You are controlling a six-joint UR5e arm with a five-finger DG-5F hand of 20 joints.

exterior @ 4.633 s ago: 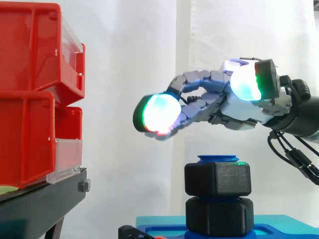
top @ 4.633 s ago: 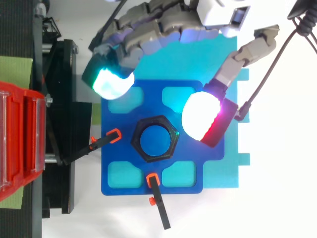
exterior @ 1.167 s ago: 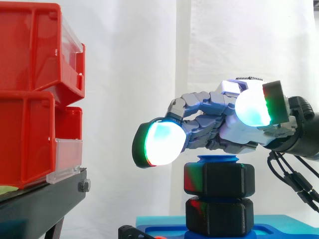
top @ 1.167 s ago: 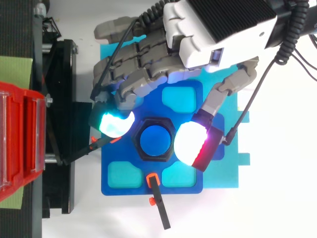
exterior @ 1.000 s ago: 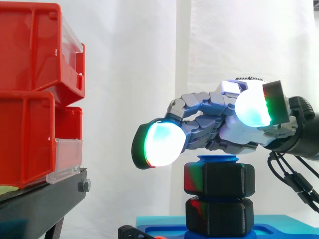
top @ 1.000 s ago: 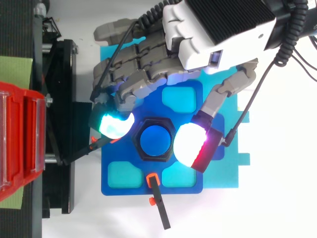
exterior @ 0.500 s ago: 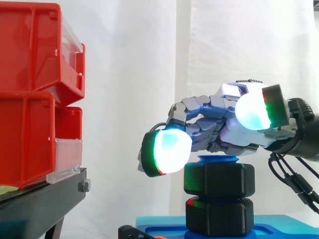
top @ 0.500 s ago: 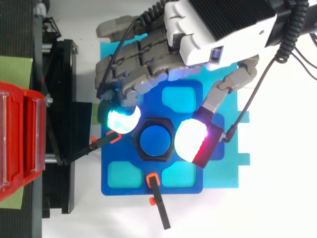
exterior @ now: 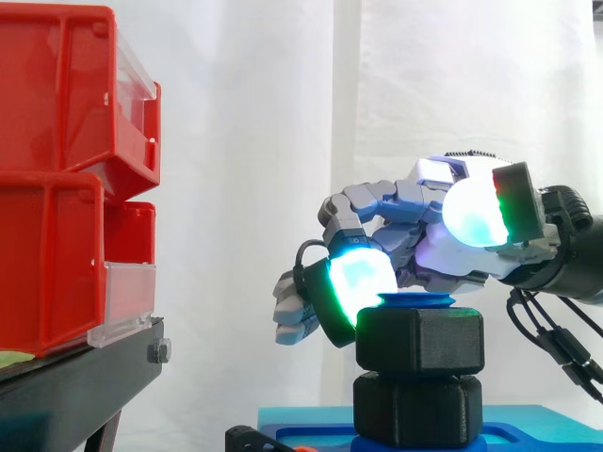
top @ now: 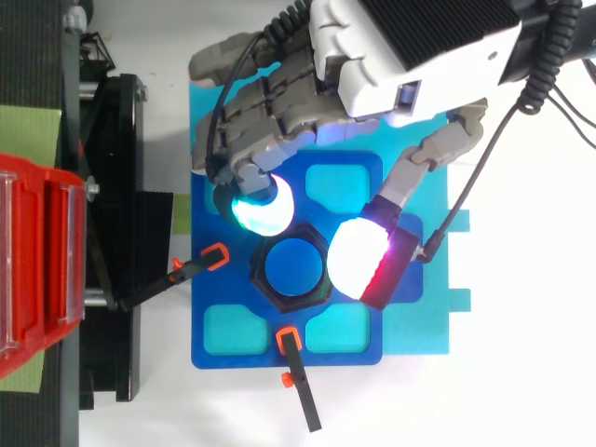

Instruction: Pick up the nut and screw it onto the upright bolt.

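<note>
My hand (top: 410, 47) is curled over the nut (exterior: 419, 341), with a fingertip at its side and the thumb up above it. The nut's sitting on the upright blue bolt (top: 293, 265), right above another black nut (exterior: 416, 410).

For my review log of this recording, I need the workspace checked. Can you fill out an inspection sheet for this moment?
surface: blue plate resting on a cyan base.
job's things: black nut sits round the upright bolt, whose blue top shows above it; a second black hex piece sits below the nut.
clutter: two black clamps with orange tips at the plate's edges.
hand: hand hangs over the nut; whether it grips the nut cannot be told.
cables: no blue or green task cable seen.
surroundings: red bins on a black stand, white curtain behind.
</note>
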